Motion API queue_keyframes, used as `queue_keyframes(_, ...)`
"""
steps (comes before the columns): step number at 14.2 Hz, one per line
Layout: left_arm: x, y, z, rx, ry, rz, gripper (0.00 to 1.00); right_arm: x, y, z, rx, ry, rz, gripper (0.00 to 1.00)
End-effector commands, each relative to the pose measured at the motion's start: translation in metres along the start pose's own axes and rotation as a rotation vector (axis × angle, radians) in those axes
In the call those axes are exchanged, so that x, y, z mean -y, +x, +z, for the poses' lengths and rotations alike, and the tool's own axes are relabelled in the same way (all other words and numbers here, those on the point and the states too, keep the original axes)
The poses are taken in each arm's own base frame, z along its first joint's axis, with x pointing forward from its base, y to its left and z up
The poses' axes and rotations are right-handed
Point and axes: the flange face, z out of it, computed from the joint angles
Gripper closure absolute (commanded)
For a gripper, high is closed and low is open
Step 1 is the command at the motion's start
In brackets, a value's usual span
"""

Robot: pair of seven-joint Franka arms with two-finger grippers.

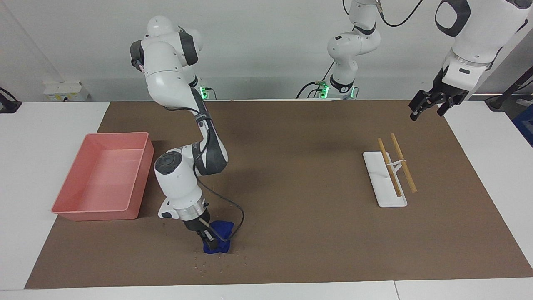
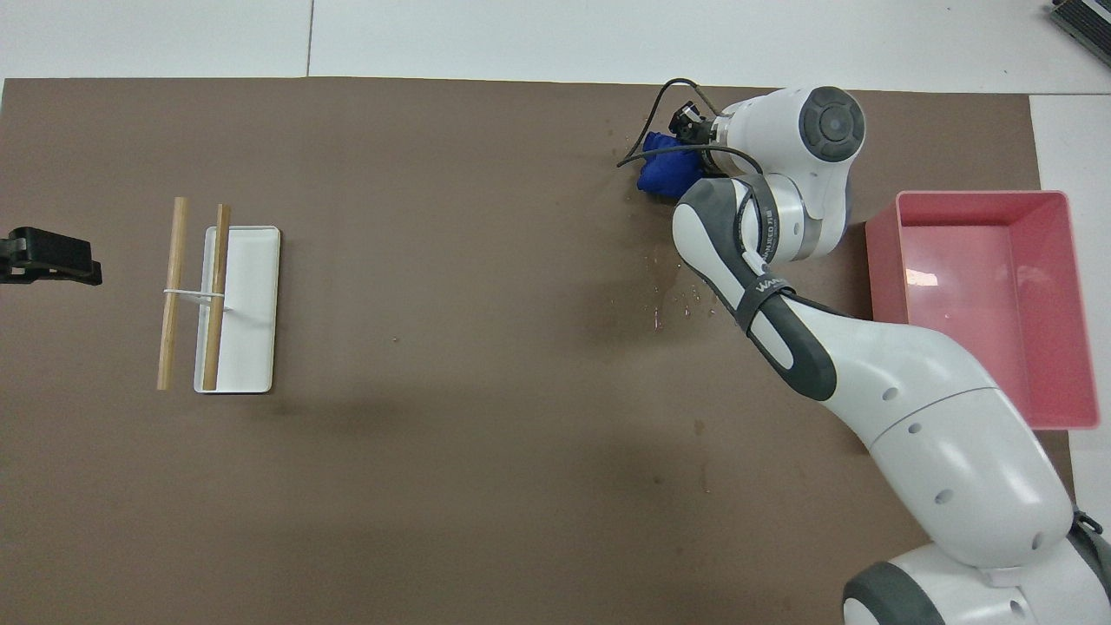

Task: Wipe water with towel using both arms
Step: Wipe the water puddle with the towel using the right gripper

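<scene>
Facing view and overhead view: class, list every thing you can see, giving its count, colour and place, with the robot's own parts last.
mat: one, brown, covering the table.
tray: one, pink, at the right arm's end.
towel: one, blue, pressed on the mat, farther from the robots than the tray.
water: scattered glossy droplets on the mat, nearer to the robots than the towel.
dish: one, white, toward the left arm's end.
sticks: two, tan, lying lengthwise, one over the dish's edge, one beside it.
right gripper: black, shut on the towel.
left gripper: black, open, waiting above the mat's edge.
</scene>
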Motion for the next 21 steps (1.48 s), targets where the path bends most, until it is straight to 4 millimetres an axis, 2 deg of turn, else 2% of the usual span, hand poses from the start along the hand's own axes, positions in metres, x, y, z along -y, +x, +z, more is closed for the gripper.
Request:
queue_keyframes(1,0.005,0.004,-0.006,-0.002,0.034,0.003,0.0,-0.023,-0.018,0.011,-0.019,-0.073,-0.079,1.0)
queue_keyframes(3,0.008,-0.002,-0.005,0.024,0.032,0.001,0.0,-0.029,-0.022,0.01,-0.05,-0.13,-0.153,1.0)
queue_keyframes(7,0.008,-0.013,-0.002,0.065,0.024,0.01,0.0,-0.043,-0.033,0.002,-0.011,-0.218,-0.132,1.0)
queue_keyframes(10,0.008,-0.011,-0.004,0.048,0.02,0.0,0.0,-0.072,-0.053,-0.009,0.021,-0.267,-0.144,1.0)
queue_keyframes(11,0.014,-0.012,-0.003,0.057,0.02,-0.001,0.0,-0.081,-0.059,-0.012,0.03,-0.281,-0.149,1.0)
queue_keyframes(13,0.01,-0.013,-0.004,0.058,0.022,0.003,0.0,-0.097,-0.079,-0.02,0.05,-0.312,-0.153,1.0)
queue_keyframes(16,0.008,-0.013,-0.003,0.059,0.026,0.003,0.0,-0.114,-0.11,-0.029,0.075,-0.343,-0.181,1.0)
queue_keyframes(21,0.008,-0.013,-0.001,0.059,0.026,-0.003,0.0,-0.13,-0.136,-0.038,0.097,-0.364,-0.2,1.0)
